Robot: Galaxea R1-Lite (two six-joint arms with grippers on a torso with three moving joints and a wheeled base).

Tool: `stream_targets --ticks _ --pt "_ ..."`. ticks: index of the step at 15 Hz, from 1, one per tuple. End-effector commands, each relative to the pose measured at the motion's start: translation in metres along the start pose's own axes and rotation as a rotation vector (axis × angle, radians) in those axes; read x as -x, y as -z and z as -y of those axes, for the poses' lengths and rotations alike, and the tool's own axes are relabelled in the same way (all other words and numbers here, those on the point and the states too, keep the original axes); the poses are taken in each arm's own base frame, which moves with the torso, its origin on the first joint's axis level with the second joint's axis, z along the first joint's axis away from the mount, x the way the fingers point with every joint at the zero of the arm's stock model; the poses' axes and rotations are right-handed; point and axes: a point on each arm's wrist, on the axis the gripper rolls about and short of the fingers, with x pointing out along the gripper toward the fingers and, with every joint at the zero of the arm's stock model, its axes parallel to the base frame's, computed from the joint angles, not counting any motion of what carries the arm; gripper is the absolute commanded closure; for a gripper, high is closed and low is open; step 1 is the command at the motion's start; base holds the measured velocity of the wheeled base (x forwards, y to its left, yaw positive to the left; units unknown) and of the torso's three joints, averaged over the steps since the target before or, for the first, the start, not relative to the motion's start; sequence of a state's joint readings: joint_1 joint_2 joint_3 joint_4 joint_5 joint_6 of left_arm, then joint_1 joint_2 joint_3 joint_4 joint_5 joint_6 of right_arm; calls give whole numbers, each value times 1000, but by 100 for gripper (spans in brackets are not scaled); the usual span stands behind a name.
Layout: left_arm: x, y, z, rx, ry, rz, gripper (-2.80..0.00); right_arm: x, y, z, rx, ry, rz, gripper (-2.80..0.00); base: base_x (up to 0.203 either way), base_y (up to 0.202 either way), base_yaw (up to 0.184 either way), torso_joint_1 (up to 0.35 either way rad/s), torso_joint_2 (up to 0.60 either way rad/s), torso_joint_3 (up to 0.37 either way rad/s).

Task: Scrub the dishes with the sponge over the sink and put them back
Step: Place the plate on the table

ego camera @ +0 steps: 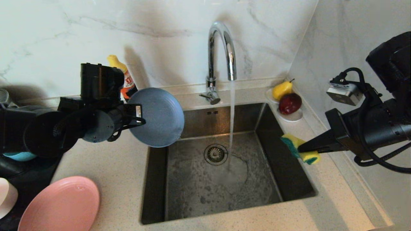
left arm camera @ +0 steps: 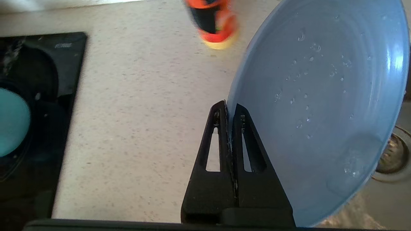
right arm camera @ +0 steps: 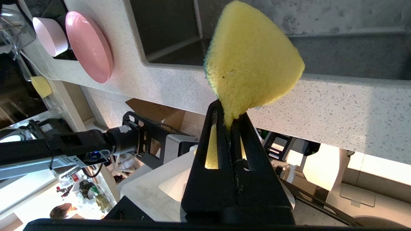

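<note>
Left gripper (left arm camera: 228,109) clamped tight on blue plate (ego camera: 159,117) rim, tilted over sink (ego camera: 154,179) left edge. Right gripper (right arm camera: 228,112) pinching sponge (ego camera: 300,148) shut above sink's right edge.

Place: a kitchen, at the washing-up corner.
Sink: a steel basin (ego camera: 224,179) sunk into a speckled stone counter (ego camera: 118,173).
Tap: a chrome gooseneck faucet (ego camera: 221,51) with water running.
Walls: pale marble (ego camera: 64,32).
Cooking: a black glass hob (left arm camera: 41,112) beside the counter.
Clutter: detergent bottle (ego camera: 123,77), pink plate (ego camera: 61,205), fruit dish (ego camera: 287,109).
</note>
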State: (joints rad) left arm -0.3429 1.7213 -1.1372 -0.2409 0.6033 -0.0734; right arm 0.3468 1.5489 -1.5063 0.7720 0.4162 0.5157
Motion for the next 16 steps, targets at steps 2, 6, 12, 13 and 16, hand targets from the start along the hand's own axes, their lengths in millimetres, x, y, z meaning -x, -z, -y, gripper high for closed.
stream_targets --ticks 2,6,12,13,16 --pt "-17 0 -30 57 -54 -24 0 0 0 0 -5 0 -5 0 0 0 0 0 0 0" --pt "-31 3 -78 181 -44 -115 0 -3 0 0 -5 1 -14 0 0 0 0 0 0 0" --pt "-42 12 -150 359 -37 -205 0 -1 -1 -3 11 -9 -4 0 0 0 0 0 0 0" --pt "-44 15 -160 381 -42 -215 0 -2 1 -6 14 -14 -12 0 0 0 0 0 0 0" --pt "-56 29 -186 444 -82 -261 0 -6 1 -7 13 -14 -24 0 0 0 0 0 0 0"
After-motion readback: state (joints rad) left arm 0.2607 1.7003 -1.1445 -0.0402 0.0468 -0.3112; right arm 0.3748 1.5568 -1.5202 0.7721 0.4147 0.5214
